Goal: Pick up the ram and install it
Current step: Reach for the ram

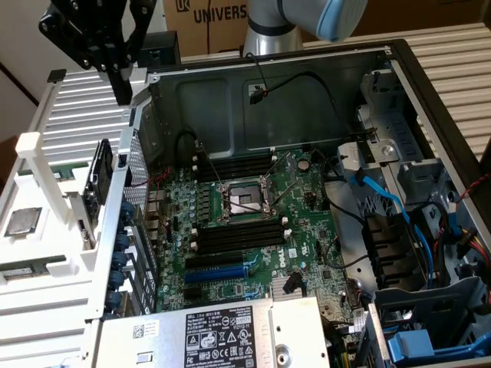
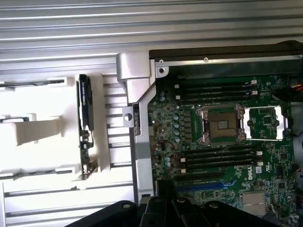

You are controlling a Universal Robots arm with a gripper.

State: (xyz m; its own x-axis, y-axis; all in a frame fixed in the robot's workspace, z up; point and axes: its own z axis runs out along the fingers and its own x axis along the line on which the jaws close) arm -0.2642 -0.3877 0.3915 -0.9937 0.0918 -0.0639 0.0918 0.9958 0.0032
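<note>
Open grey metal computer case (image 1: 215,100) with green motherboard (image 1: 307,222) on the exterior view's right; just beside it, white plastic rack (image 1: 31,146) carrying the long, thin dark green ram (image 1: 102,172) on edge; above, black hand (image 1: 123,92) pressed together, empty, apart from the ram

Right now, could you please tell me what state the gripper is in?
Gripper: closed, holding nothing; the long, flat, dark green ram stick stands on edge in the white plastic holder.
</note>
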